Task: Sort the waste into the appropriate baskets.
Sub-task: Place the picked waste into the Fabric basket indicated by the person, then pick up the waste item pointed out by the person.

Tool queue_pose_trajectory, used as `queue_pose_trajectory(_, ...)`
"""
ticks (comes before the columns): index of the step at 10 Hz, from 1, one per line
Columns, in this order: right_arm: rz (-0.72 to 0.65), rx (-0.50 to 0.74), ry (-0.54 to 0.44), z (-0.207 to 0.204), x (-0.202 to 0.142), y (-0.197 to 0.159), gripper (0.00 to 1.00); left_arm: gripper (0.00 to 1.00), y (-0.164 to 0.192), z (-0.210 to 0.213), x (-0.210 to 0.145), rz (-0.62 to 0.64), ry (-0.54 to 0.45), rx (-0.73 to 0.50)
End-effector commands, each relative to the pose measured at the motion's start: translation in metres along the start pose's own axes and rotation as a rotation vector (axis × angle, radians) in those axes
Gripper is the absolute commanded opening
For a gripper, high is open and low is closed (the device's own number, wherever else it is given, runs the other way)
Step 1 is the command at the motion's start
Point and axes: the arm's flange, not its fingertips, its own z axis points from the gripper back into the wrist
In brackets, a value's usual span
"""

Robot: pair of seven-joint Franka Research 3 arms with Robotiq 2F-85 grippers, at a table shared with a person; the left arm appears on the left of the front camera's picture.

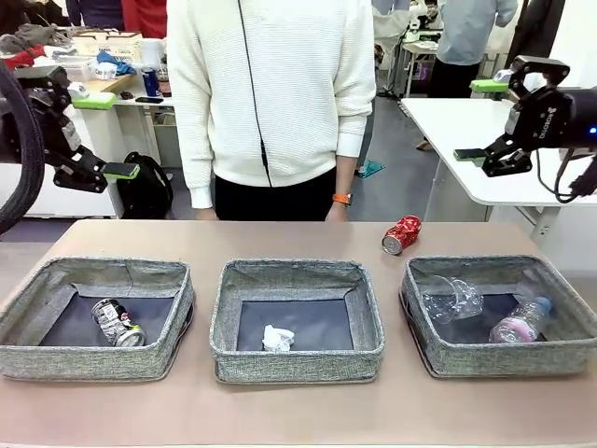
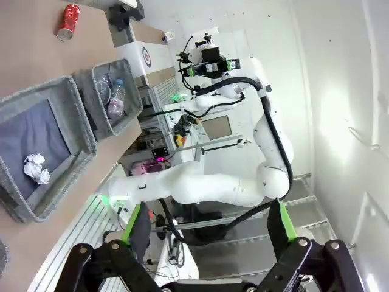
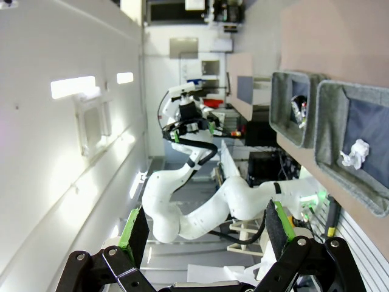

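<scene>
Red crushed can (image 1: 402,234) lies loose on counter (image 1: 280,243) behind right basket (image 1: 499,317) — right end effector (image 1: 485,121) nearer, wide, empty.

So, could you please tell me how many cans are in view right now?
2. A dark can lies in the left basket, and a crushed red can lies on the table behind the right basket. None seems hidden.
</scene>
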Motion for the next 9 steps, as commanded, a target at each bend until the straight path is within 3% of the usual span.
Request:
queue_pose_trajectory(1,0.002,0.006,0.003,0.0000,0.0014,0.0023,1.00,1.00,-0.0058,-0.0030,-0.0017,-0.008,-0.018,-0.003)
queue_pose_trajectory(9,0.002,0.006,0.003,0.0000,0.0014,0.0023,1.00,1.00,-0.0058,-0.0030,-0.0017,-0.008,-0.018,-0.003)
